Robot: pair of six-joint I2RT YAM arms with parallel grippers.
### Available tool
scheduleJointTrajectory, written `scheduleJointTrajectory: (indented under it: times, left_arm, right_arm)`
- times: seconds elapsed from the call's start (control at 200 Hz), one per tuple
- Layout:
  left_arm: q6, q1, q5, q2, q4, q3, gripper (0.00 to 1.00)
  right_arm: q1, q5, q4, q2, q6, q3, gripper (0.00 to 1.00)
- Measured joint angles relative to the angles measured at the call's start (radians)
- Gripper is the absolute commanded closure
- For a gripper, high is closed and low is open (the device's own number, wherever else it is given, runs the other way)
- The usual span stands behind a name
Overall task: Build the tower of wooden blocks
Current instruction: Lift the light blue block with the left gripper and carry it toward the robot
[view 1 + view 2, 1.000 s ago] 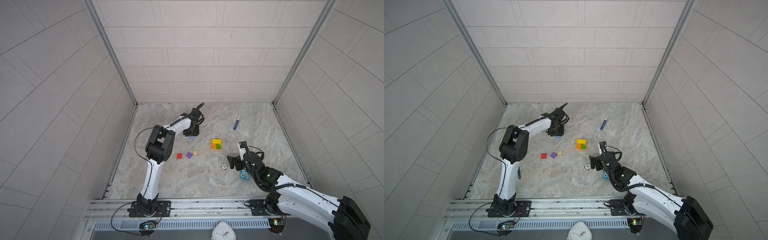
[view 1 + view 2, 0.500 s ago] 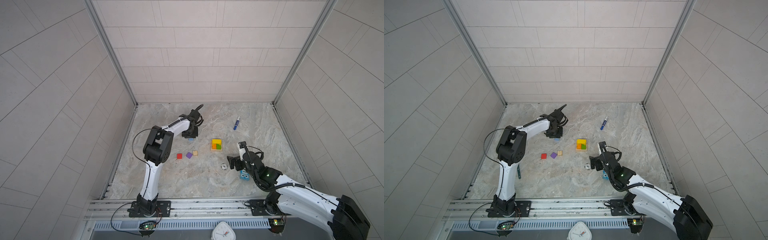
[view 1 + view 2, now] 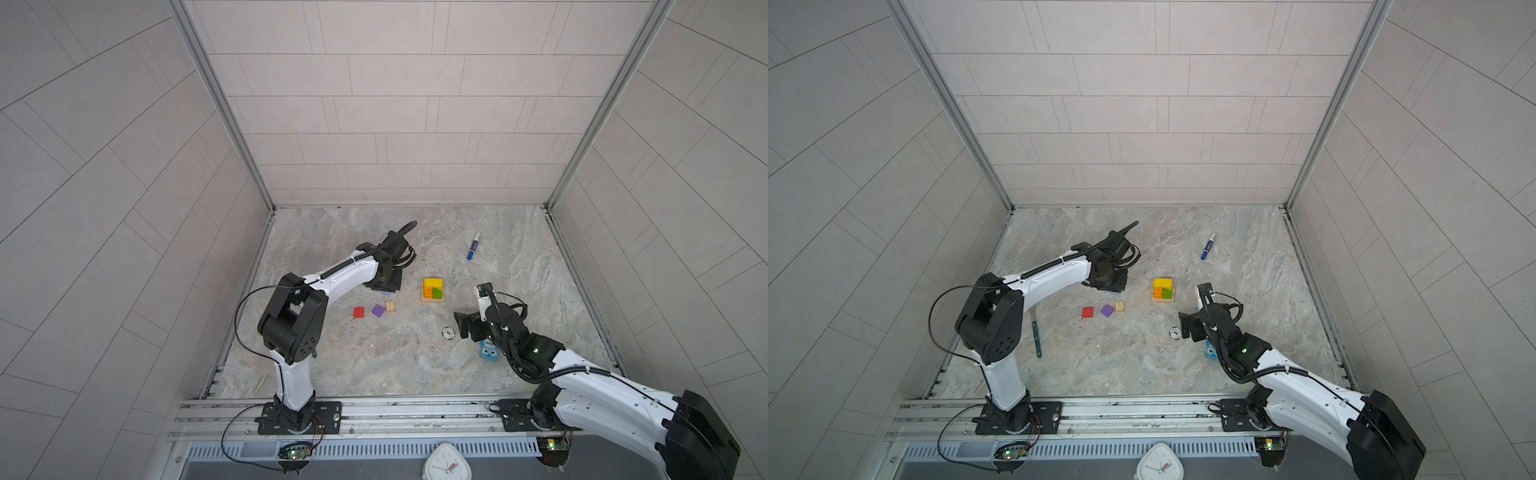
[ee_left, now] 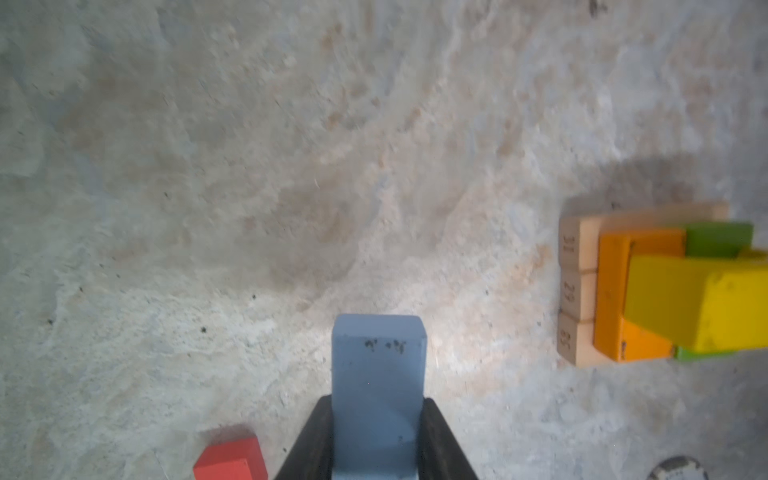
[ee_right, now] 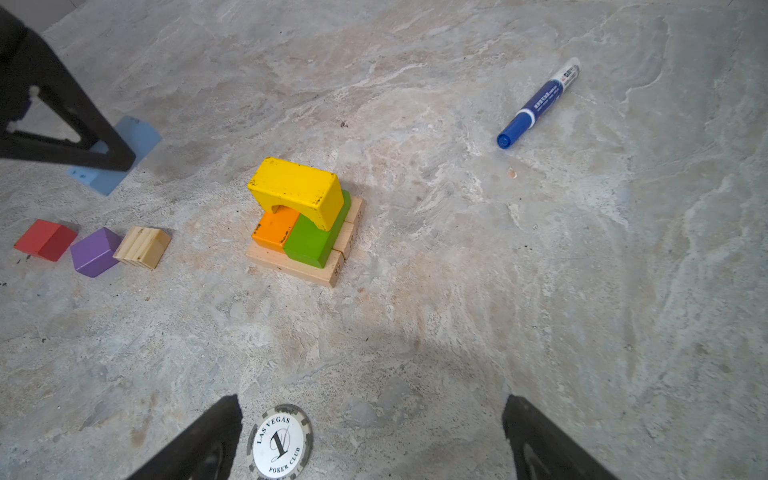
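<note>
Three loose cubes sit in a row on the floor (image 5: 415, 332): a red cube (image 5: 45, 240), a purple cube (image 5: 93, 251) and a striped wooden cube (image 5: 143, 247), the last two close together. Near them, the left gripper (image 4: 376, 411) is clamped on a pale blue block (image 4: 378, 374), its jaws pressed against both long sides (whether the block is clear of the floor I cannot tell). The tower (image 5: 299, 220) stands apart from them. It has a tan base (image 5: 291, 266), an orange bar (image 5: 274, 226) and a green bar (image 5: 311, 239) side by side, and a yellow arch (image 5: 297, 187) on top. The right gripper (image 5: 372, 411) hangs with its jaws spread wide, holding nothing, just beside a poker chip (image 5: 282, 442). A blue marker (image 5: 538, 104) lies well beyond the tower.
</note>
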State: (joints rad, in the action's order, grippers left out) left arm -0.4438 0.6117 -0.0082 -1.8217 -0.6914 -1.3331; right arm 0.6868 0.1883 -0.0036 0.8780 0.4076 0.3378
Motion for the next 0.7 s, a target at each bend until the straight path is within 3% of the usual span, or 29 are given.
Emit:
scheduleJointTrajectory:
  times: [0.45, 0.7]
  left_arm:
    - [0.012, 0.235, 0.006, 0.146, 0.113, 0.304, 0.74]
    - [0.014, 0.309, -0.010, 0.146, 0.196, 0.351, 0.72]
  right_arm:
    - [-0.009, 0.004, -0.001, -0.026, 0.001, 0.000, 0.00]
    - [-0.014, 0.011, -0.002, -0.029, 0.011, 0.000, 0.01]
